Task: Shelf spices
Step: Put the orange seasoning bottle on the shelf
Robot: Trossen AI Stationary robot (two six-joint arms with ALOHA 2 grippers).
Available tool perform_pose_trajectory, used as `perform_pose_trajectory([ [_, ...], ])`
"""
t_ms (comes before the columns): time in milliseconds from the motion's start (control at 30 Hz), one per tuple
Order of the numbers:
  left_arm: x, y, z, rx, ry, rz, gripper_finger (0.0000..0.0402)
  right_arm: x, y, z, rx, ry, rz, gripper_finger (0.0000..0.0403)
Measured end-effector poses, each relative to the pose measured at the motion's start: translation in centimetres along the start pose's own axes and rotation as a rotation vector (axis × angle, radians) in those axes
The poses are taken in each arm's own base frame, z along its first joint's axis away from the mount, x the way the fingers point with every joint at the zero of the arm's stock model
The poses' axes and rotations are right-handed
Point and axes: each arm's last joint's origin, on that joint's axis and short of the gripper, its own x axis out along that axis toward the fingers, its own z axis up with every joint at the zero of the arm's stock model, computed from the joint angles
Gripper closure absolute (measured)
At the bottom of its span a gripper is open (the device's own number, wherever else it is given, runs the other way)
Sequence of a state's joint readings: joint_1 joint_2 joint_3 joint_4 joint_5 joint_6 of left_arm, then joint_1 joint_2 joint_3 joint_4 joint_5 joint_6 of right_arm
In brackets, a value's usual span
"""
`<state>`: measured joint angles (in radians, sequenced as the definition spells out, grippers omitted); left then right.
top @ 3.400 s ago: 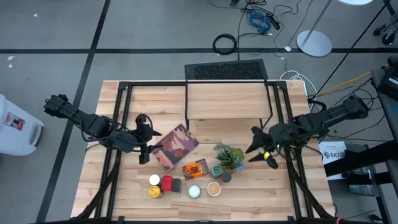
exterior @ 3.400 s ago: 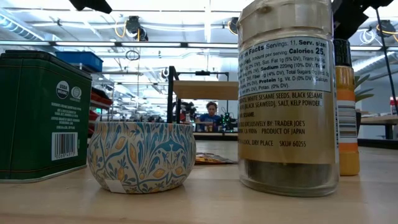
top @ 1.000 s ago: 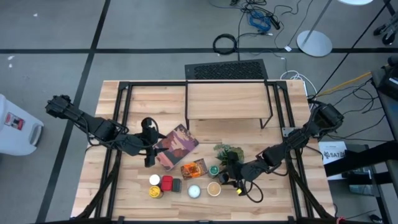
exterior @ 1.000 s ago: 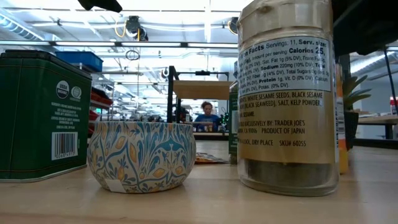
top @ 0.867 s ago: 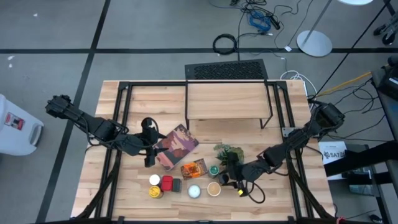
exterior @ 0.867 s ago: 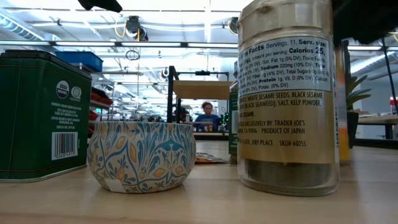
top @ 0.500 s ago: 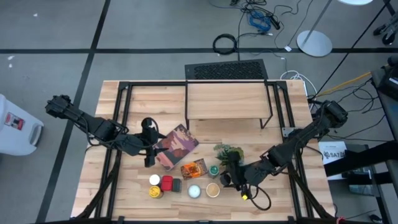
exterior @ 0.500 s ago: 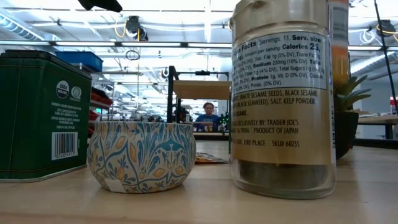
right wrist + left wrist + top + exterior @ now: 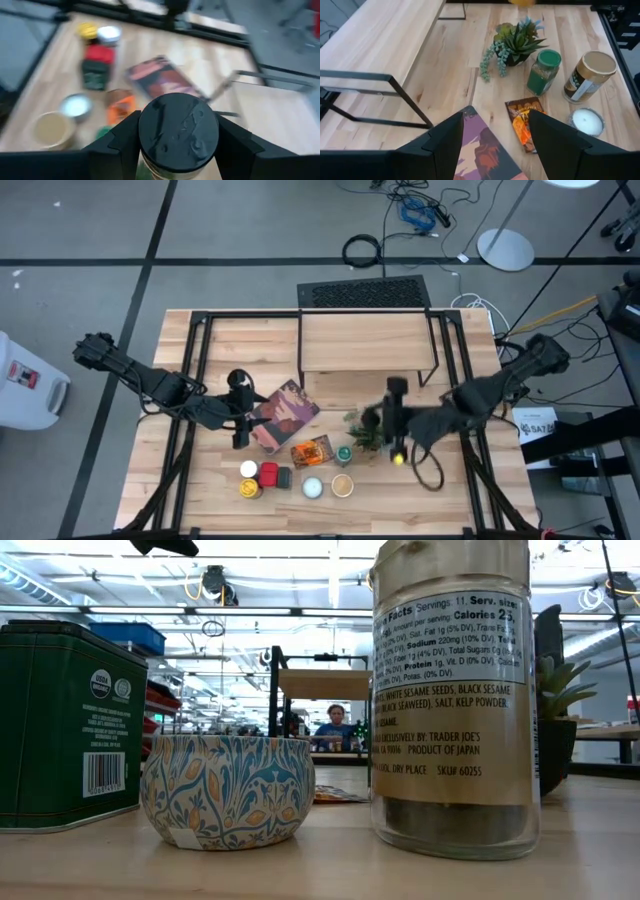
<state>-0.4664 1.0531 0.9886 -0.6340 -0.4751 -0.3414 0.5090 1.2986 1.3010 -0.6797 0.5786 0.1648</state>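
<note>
Right gripper (image 9: 177, 145): clamped on a dark-lid jar (image 9: 178, 131), lifted off the table, above the plant (image 9: 368, 430), between the spice cluster and the shelf (image 9: 368, 342).
Left gripper (image 9: 495, 145): fingers apart, holding nothing, over the book (image 9: 281, 415), on the book's side away from the plant; waiting.
Shelf: bare top in the high view, nothing on it; stands at the table's far edge, well apart from the cluster.
Spices left on table: all sit on the near side of the book and plant. Green-lid jar (image 9: 543, 71) just beside the plant, tan-lid jar (image 9: 590, 76) next to it, white round tin (image 9: 587, 121), orange packet (image 9: 527, 123) flat beside the book. Further along: white-top (image 9: 248, 469), red-top (image 9: 268, 471), dark tin (image 9: 284, 477), yellow-top (image 9: 249, 488).
Low view: tan-lid jar, patterned tin and green tin stand up close on the table; shelf far behind.
Progress: early, judged. First jar in the air, none shelved. About eight items still on the table.
Next: carry the jar over the plant to the shelf top, set it upright, let go.
</note>
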Motion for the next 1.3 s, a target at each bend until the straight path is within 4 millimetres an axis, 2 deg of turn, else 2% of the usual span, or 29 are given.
perform_pose_trajectory([
  [233, 0.0, 0.0, 0.0, 0.015, -0.004, -0.001, 0.0167, -2.4, -6.0, 0.3, 0.082, 0.003, -0.161, 0.0216],
  [567, 0.0, -0.1, 0.2, 0.026, -0.019, -0.006, 0.0167, -4.5, -13.3, -0.9, 0.21, 0.038, -0.344, 0.0216],
  [1033, 0.7, -0.5, 0.4, 0.064, -0.026, -0.008, 0.0167, -3.2, -21.6, -3.6, 0.425, 0.173, -0.478, 0.0216],
  [1300, 1.0, -0.7, 0.3, 0.068, -0.017, -0.005, 0.0167, -2.3, -24.7, -6.0, 0.53, 0.231, -0.484, 0.0216],
])
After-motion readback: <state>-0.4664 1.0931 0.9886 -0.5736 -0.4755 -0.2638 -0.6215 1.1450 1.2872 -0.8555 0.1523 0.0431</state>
